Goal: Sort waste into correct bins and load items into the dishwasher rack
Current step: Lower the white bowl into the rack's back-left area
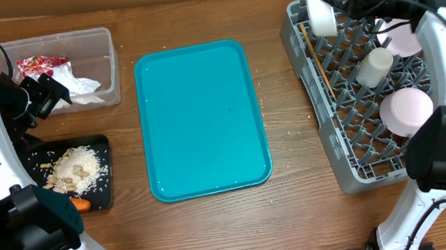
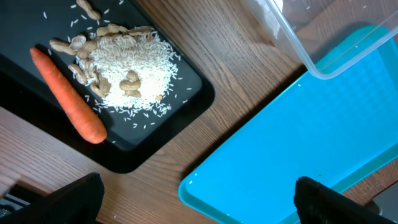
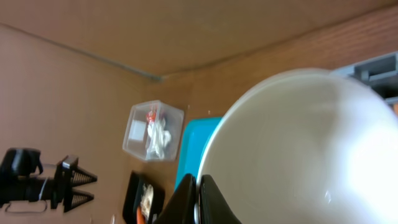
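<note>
Two arms stand at a brown wood-grain bench point(image 1: 298, 224), and a large teal rectangular plastic serving tray point(image 1: 202, 119) lies at its middle. Stray rice grains dot the wood around the tray. Behind the bench, the right wrist view shows a plain brown board wall point(image 3: 93, 74).

On the left arm's side of the teal tray, toward the far edge, sits a clear rectangular plastic tub point(image 1: 93, 51) holding crumpled white paper napkins point(image 1: 79, 83) and a small red wrapper point(image 1: 37, 64). Nearer on that side is a shallow black rectangular tray point(image 1: 99, 201) carrying whitish rice point(image 1: 79, 167), beige food scraps point(image 1: 55, 184) and an orange carrot point(image 1: 81, 205). The left claw point(image 2: 199, 205) hangs wide open and holds nothing.

On the teal tray's other side stands the large grey plastic dishwasher rack point(image 1: 323, 140), with a thin wooden stick point(image 1: 317, 58), a small white cup point(image 1: 374, 67) and a pale pink bowl point(image 1: 406, 109) inside. The right claw point(image 3: 199, 193) is clamped on the rim of a round white bowl point(image 3: 298, 149) at the rack's far corner.
</note>
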Motion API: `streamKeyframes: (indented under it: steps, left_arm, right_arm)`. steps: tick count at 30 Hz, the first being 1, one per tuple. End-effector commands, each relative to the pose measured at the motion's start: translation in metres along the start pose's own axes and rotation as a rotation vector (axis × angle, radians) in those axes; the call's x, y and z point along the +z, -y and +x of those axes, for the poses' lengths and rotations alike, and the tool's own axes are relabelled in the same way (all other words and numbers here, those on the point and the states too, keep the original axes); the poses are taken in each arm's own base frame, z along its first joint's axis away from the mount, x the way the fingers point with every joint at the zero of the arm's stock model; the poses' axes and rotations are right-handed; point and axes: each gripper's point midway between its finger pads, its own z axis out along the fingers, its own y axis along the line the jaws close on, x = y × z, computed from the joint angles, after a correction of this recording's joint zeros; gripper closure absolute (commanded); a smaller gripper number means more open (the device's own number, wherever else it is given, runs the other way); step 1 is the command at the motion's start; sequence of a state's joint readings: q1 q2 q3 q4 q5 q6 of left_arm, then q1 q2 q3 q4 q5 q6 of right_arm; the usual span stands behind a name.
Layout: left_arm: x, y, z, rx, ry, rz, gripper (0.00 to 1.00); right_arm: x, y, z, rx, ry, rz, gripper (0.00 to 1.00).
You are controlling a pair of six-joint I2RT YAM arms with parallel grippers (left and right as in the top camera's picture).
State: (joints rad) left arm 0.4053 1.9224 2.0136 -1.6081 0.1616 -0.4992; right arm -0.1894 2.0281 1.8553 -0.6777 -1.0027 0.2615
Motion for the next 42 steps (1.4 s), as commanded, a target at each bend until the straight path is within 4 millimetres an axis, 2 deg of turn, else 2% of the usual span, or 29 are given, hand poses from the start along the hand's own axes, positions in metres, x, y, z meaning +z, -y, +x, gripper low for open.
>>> streamKeyframes:
  steps: [1,4,11,17,19,23,25,31,34,36,39,42]
  left_arm:
    - [-0.008,0.003,0.005,-0.003,0.016,0.014,0.00]
    - [-0.008,0.003,0.005,-0.003,0.016,0.014,0.00]
    - [-0.008,0.002,0.005,-0.004,0.016,0.014,0.00]
    - [-0.008,0.002,0.005,-0.004,0.016,0.014,0.00]
    - [-0.008,0.002,0.005,-0.004,0.016,0.014,0.00]
    - [-0.008,0.003,0.005,-0.003,0.016,0.014,0.00]
    - [-0.008,0.003,0.005,-0.003,0.016,0.014,0.00]
    - [-0.008,0.003,0.005,-0.003,0.016,0.014,0.00]
    - [-0.008,0.002,0.005,-0.003,0.017,0.014,0.00]
    - [-0.008,0.003,0.005,-0.003,0.016,0.014,0.00]
    - [-0.008,0.003,0.005,-0.003,0.016,0.014,0.00]
    - [-0.008,0.003,0.005,-0.003,0.017,0.014,0.00]
  right_arm:
    - [0.007,0.014,0.008,0.114,0.006,-0.029,0.96]
    - [0.005,0.035,0.007,0.152,0.040,0.039,0.96]
    - [-0.012,0.064,-0.001,0.233,0.097,0.136,0.96]
    - [-0.005,0.079,0.004,0.281,0.077,0.124,0.96]
    - [-0.001,0.072,0.005,0.267,0.056,0.056,0.96]
    - [-0.004,0.029,-0.008,0.216,0.033,-0.162,0.96]
    - [-0.005,0.027,-0.013,0.213,0.045,-0.169,0.96]
    - [0.001,0.067,-0.008,0.300,0.086,0.008,0.96]
    - [-0.002,0.095,-0.001,0.354,0.108,0.154,0.96]
    - [-0.005,0.107,0.002,0.379,0.122,0.220,0.91]
    - [-0.009,0.113,0.001,0.365,0.129,0.244,0.76]
    - [-0.021,0.115,-0.005,0.374,0.148,0.252,0.75]
